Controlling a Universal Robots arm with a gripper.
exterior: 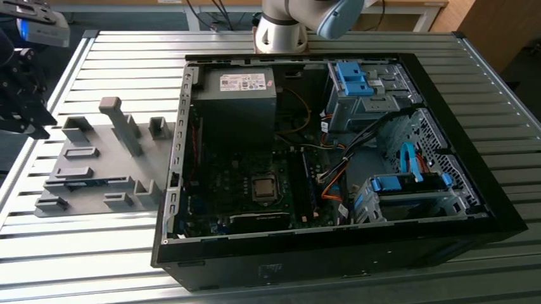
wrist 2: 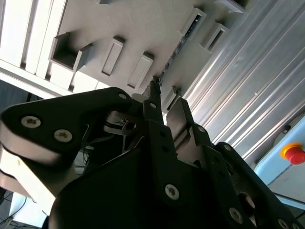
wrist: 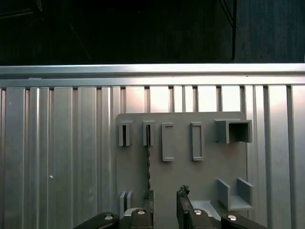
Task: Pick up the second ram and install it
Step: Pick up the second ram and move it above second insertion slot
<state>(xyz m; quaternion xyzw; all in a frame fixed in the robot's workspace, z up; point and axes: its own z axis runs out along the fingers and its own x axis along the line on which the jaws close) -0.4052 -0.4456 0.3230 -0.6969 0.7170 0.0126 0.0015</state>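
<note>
One thin dark ram stick, edge-on, slotted in grey holder

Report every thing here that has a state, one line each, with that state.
black gripper: mostly closed, holding nothing, above the grey plastic holder plate.
second ram, a thin circuit-board stick: standing on edge in a slot of that plate, ungripped.
black computer case: lying on its side, side panel off, interior exposed.

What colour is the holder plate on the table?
The holder plate is plain grey, blocks included; the first wrist view shows it best.
</note>
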